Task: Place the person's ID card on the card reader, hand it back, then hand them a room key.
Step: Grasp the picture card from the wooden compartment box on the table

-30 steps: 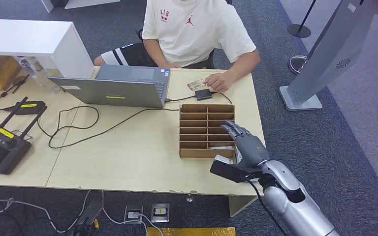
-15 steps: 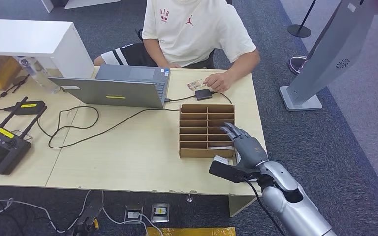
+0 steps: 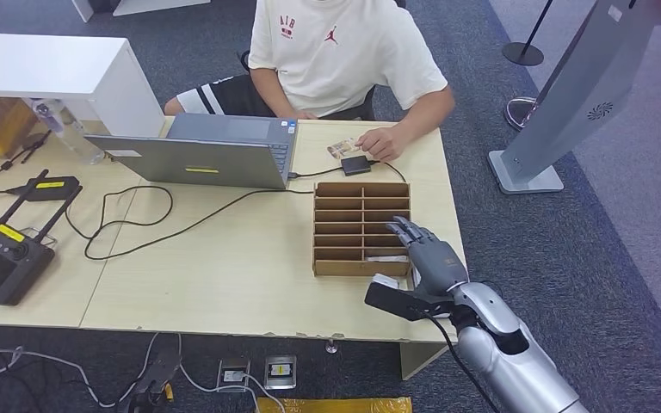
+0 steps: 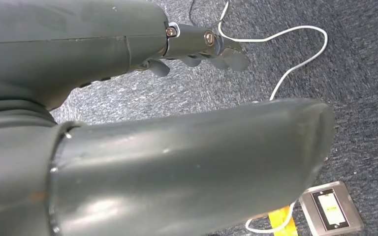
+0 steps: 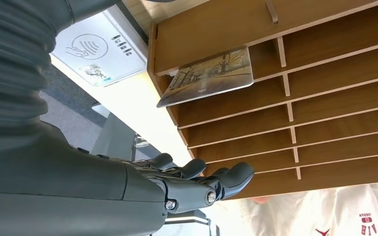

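Right hand [image 3: 430,254] hovers over the near right corner of the wooden card rack [image 3: 361,227], fingers [image 5: 226,179] loosely extended and apart, holding nothing. The rack sits on the worktop [image 3: 224,275] and serves as landmark here. One room key card [image 5: 209,73] with a tree-lined picture lies in a slot at the rack's near right end, tilted, one edge sticking out past the divider; the hand is just beside that slot, not touching the card. A white contactless card reader [image 5: 101,49] sits on the worktop just off the rack's near right corner, close under the wrist; in the head view it is partly hidden by the arm [image 3: 386,280]. The ID card [image 3: 342,148] is on the worktop beyond the rack's far edge, next to a small black box [image 3: 355,164] with a cable; the person's hand [image 3: 383,142] rests on or right at the card, can't tell which. The person sits across the worktop past the rack. A laptop [image 3: 206,155] stands to the rack's far left, a black remote controller [image 3: 0,254] well apart at the worktop's left end. Left hand [image 4: 197,49] hangs over grey carpet [image 4: 354,73] with a white cable [image 4: 295,64] and a floor socket [image 4: 330,209], fingers slack, empty.
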